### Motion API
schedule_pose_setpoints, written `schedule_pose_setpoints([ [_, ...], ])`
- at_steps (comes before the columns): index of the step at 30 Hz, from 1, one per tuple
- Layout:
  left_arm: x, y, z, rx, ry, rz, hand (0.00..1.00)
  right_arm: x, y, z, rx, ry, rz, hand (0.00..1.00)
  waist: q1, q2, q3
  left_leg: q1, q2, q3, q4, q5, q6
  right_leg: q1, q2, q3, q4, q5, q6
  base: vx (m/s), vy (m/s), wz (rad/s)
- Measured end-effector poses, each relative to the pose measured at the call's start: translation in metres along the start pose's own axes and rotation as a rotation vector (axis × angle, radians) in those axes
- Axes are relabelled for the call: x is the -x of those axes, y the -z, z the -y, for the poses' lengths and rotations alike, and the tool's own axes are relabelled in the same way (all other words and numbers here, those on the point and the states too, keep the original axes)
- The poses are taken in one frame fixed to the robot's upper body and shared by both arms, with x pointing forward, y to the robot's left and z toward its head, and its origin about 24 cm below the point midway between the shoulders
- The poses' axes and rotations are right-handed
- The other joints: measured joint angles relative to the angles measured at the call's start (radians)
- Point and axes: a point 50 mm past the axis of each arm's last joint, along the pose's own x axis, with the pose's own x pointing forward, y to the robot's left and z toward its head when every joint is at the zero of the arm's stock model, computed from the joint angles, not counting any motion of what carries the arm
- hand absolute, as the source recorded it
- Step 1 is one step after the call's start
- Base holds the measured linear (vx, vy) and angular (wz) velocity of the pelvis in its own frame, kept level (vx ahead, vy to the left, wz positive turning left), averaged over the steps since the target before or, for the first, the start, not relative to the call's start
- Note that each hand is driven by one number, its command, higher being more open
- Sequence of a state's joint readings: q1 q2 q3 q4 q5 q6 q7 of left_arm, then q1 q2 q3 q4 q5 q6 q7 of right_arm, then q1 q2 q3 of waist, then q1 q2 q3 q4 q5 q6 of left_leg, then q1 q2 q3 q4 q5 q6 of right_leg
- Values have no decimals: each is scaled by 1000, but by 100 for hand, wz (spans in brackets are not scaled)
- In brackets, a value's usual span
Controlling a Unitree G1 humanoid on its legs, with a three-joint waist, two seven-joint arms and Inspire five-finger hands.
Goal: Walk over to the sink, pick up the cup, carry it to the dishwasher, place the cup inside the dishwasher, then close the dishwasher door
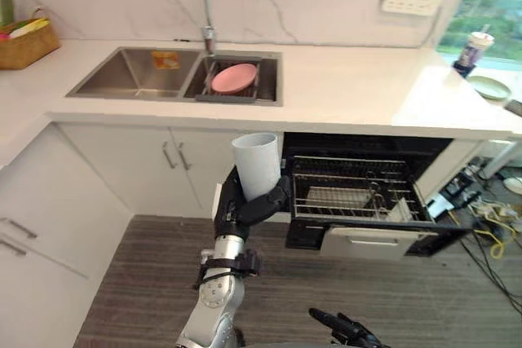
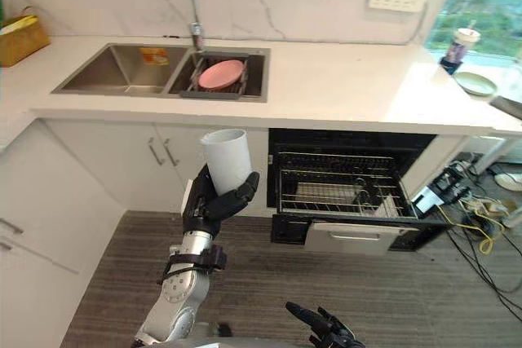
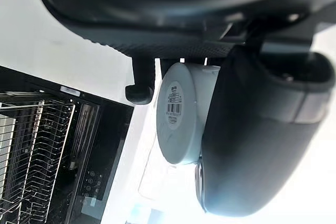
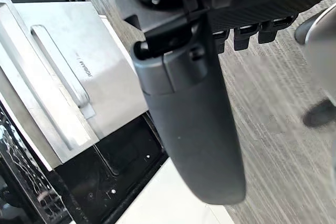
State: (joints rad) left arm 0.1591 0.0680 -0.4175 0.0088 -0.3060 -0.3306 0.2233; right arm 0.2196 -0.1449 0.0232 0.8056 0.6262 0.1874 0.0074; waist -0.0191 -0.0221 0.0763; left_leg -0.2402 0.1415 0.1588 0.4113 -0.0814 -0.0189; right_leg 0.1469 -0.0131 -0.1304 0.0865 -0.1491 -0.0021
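Kitchen, steel sink (image 1: 130, 77), white counter (image 1: 351, 87), open dishwasher (image 1: 371, 243), white cabinets (image 1: 122, 170)

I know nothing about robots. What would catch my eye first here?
The left hand grips a pale cup, mouth up, just left of the open dishwasher, whose wire rack is pulled out. Behind it, a pink plate sits in the sink's right basin. The right hand hangs low, open.

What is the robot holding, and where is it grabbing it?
The left hand holds the white cup upright, fingers wrapped round its lower part. The right hand holds nothing.
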Motion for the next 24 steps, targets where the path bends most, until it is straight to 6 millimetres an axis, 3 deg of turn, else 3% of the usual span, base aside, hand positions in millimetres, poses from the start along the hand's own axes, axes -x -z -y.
schedule_pose_setpoints([
  [2,1,1,0,10,20,-5,0,-2,-5,-1,-11,32,28,100,-2,-8,5,23,-4,-79,-87,11,-15,-14,-46,7,27,-21,32,87,216,5],
  [3,2,1,1,7,33,-5,0,-2,-6,6,-62,69,48,100,-2,1,6,49,1,-156,-157,34,-36,-36,-74,18,60,-44,61,63,336,-15],
  [4,1,0,1,15,39,0,0,-3,-10,16,-150,90,95,100,0,26,9,83,26,-198,-188,67,-47,-54,-90,31,98,-72,93,72,379,-20],
  [5,0,0,1,22,42,5,0,-3,-10,25,-199,89,134,100,-1,30,14,96,30,-192,-198,66,-132,-55,-105,37,117,-86,109,106,450,-34],
  [6,-4,0,-6,6,43,12,0,-1,-10,31,-253,65,210,100,5,6,27,108,-24,-152,-178,45,-100,-60,-169,60,136,-90,137,116,369,-35],
  [7,-5,-2,-12,-8,30,21,0,0,-14,31,-251,51,248,100,-1,-4,33,102,-43,-135,-158,30,-86,-60,-193,69,133,-84,152,163,498,-47],
  [8,-8,-7,-23,-45,18,37,0,4,-29,30,-264,29,352,100,-32,-5,34,39,-74,-112,-52,-38,-49,-76,-233,70,122,-55,178,126,379,-28],
  [10,-12,-9,-22,-52,51,34,0,8,-36,29,-294,37,399,100,-39,-5,34,12,-90,-100,16,-89,-23,-80,-254,64,136,-52,183,104,374,-28],
  [11,-12,-6,-16,-42,102,9,0,12,-46,26,-344,82,446,100,-31,-4,34,45,-115,-52,28,-135,8,-151,-303,36,303,-46,136,91,364,-52],
  [12,-10,-4,-13,-40,118,-2,0,13,-49,24,-350,95,458,100,-26,-2,34,70,-123,-30,10,-139,17,-189,-325,17,378,-35,76,135,430,-78],
  [13,-7,-1,-9,-35,143,-16,0,14,-53,20,-349,104,471,100,-20,3,33,111,-133,3,-26,-142,35,-237,-361,-30,485,-9,-37,102,286,-63],
  [14,-5,0,-7,-33,154,-23,0,14,-55,15,-341,104,474,100,-21,5,34,140,-138,23,-50,-138,41,-264,-382,-66,554,-12,-70,175,384,-77],
  [15,-1,2,-6,-33,171,-34,0,15,-55,3,-329,104,472,100,-26,6,34,200,-148,46,-101,-133,52,-301,-383,-116,656,-33,-52,156,274,-56],
  [16,0,4,-3,-33,185,-40,0,15,-51,-3,-330,109,465,100,-30,9,31,228,-152,50,-134,-127,59,-311,-349,-121,678,-53,-21,182,230,-36],
  [18,2,3,4,-34,216,-37,0,17,-46,-18,-337,104,462,100,-56,4,28,265,-154,43,-180,-111,79,-334,-217,-102,672,-105,42,211,92,7],
  [19,2,2,10,-27,238,-33,0,20,-48,-23,-350,110,482,100,-67,8,32,281,-157,39,-195,-109,80,-356,-156,-104,657,-124,47,234,64,16],
  [22,-1,-1,18,-41,274,-9,0,36,-71,-32,-365,88,597,100,-80,22,47,309,-159,19,-207,-110,78,-410,-101,-148,554,-146,12,275,-13,21],
  [23,-2,-2,19,-40,271,-5,0,41,-78,-35,-368,67,633,100,-79,21,47,314,-161,21,-205,-113,73,-411,-100,-148,494,-131,-1,226,-49,5],
  [24,-2,-6,20,-37,265,4,0,55,-92,-46,-372,7,726,100,-76,3,48,324,-175,27,-180,-136,51,-391,-106,-138,336,42,-31,218,-75,-12],
])
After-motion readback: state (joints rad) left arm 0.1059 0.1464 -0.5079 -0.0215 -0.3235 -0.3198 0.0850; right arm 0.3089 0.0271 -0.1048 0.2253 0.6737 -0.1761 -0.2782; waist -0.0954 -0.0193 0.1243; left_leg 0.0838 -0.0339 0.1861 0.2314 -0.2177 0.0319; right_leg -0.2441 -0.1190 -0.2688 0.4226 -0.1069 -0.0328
